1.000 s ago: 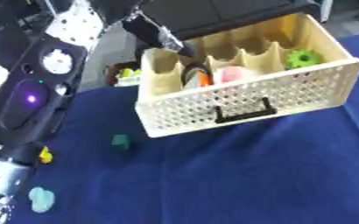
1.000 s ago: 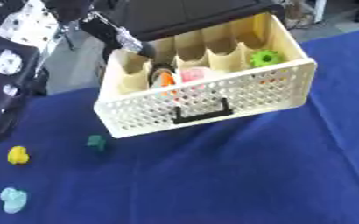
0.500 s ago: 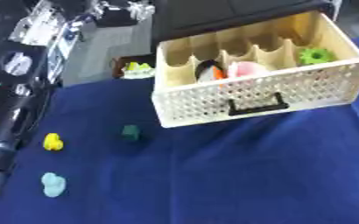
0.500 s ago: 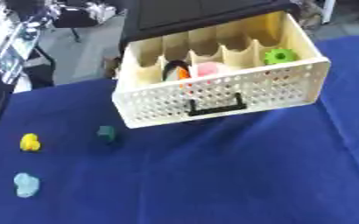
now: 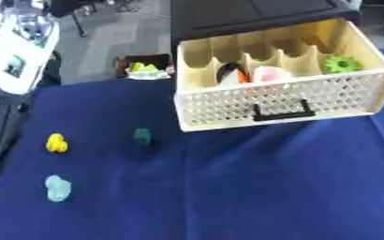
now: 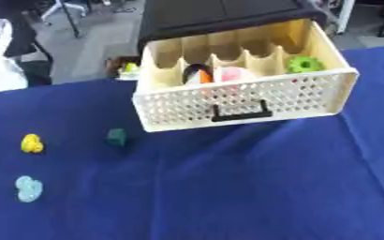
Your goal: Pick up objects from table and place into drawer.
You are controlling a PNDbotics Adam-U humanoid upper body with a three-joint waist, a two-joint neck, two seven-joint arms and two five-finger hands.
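An open cream drawer (image 5: 285, 101) with a perforated front and black handle sticks out of a black cabinet (image 5: 253, 14). Inside it lie a green gear-shaped piece (image 5: 340, 63), a pink thing (image 5: 269, 75) and an orange, black and white thing (image 5: 232, 75). On the blue tablecloth to its left sit a small dark green object (image 5: 143, 136), a yellow one (image 5: 57, 142) and a pale teal one (image 5: 57, 187). My left arm (image 5: 15, 61) rises along the left edge towards the top corner, well away from all of them; its hand end is blurred. My right hand shows in no view.
A small box (image 5: 146, 69) with yellow-green things stands on the floor beyond the table's far edge, left of the drawer. Blue cloth (image 6: 253, 187) stretches in front of the drawer and to the right.
The camera has swung, so the whole picture shifted. My left arm has drawn back from the drawer's left rear corner to the left edge. The three small objects lie as before.
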